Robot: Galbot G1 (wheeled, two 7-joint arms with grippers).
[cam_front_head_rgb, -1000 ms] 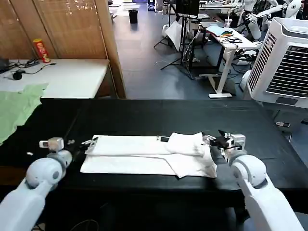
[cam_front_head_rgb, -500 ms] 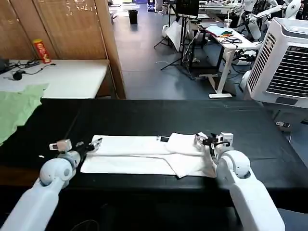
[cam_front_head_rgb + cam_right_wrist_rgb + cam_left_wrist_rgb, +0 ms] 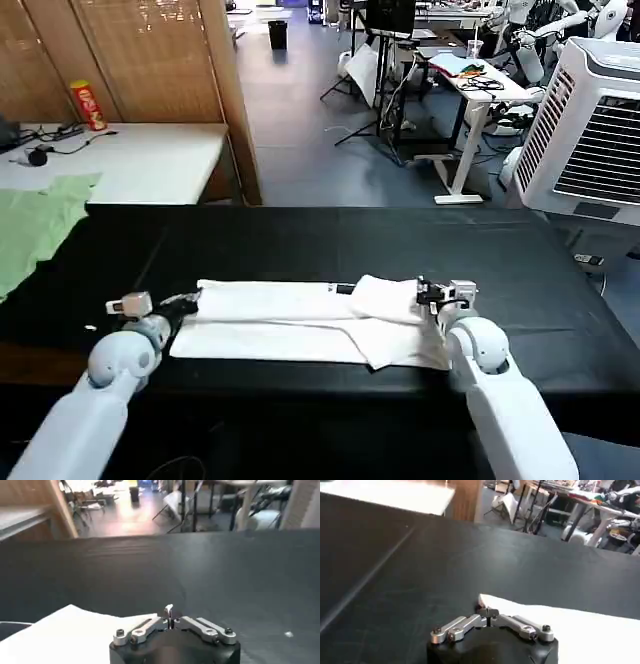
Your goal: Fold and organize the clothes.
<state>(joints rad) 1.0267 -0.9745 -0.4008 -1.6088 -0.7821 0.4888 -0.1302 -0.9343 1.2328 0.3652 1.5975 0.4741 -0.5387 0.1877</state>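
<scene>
white T-shirt (image 3: 300,320), black table (image 3: 330,240)

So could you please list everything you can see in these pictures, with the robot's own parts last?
T-shirt: one, white, folded into a long strip on the black table.
Table: one, black, in front of the robot.
Green cloth: one, pale green, at the table's far left edge.
White desk: one, behind the table on the left.
Can: one, red and yellow, on the white desk.
Air cooler: one, white, far right.
Left tool: shut, at the shirt's left end.
Right tool: shut, at the shirt's right end.
</scene>
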